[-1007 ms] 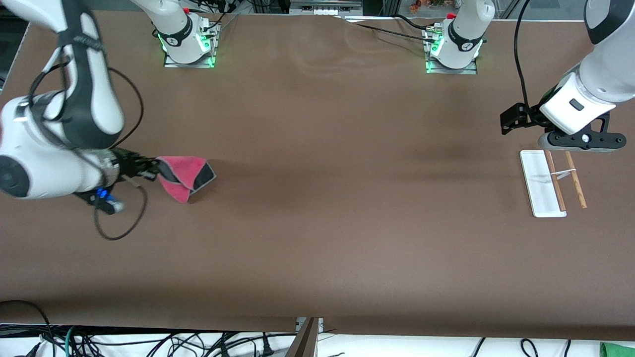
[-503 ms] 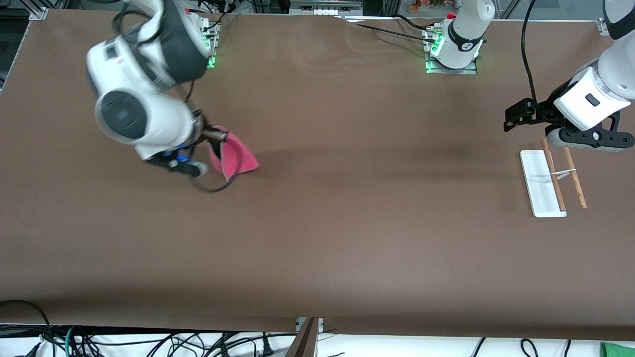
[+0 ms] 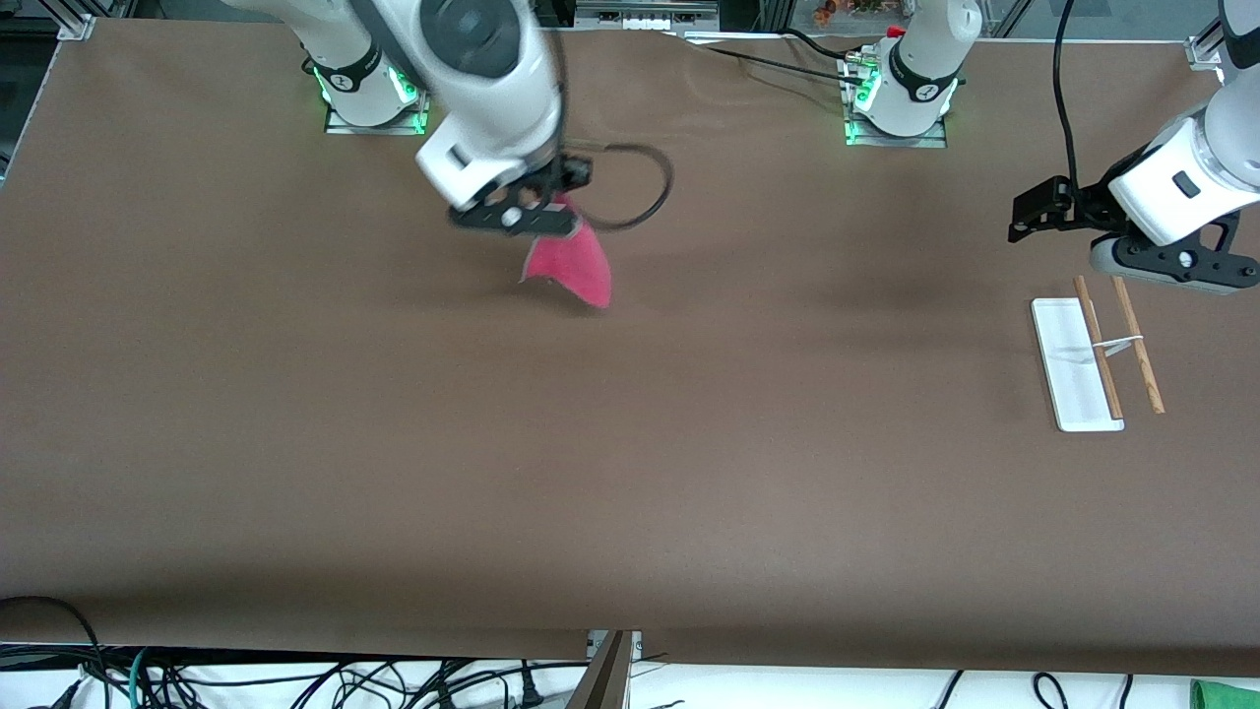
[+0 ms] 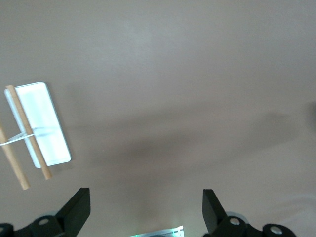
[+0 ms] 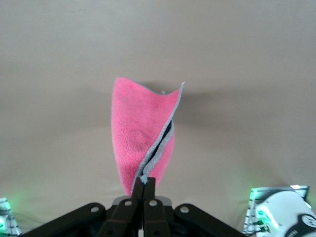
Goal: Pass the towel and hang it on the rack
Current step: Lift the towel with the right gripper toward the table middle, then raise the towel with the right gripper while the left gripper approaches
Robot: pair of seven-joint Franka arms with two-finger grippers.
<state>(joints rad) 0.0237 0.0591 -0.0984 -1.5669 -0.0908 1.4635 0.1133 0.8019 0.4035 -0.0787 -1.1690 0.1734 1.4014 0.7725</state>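
Since the earlier frame, the right gripper (image 3: 551, 212) has carried the towel (image 3: 571, 264) toward the table's middle, pinching it tightly. The left gripper (image 4: 145, 210) waits wide open over the table near the rack (image 3: 1078, 364).

No readable txt, labels or nos. anywhere.

1. Robotics lab, prob. test cell.
2. Two arm bases (image 3: 372, 84) bolted to brown-covered table (image 3: 630, 473), green status LEDs lit.
3. Loose cables (image 3: 295, 679) on floor at table's near edge.
4. Alu framing (image 3: 79, 18) at corner; shelving past it unclear.
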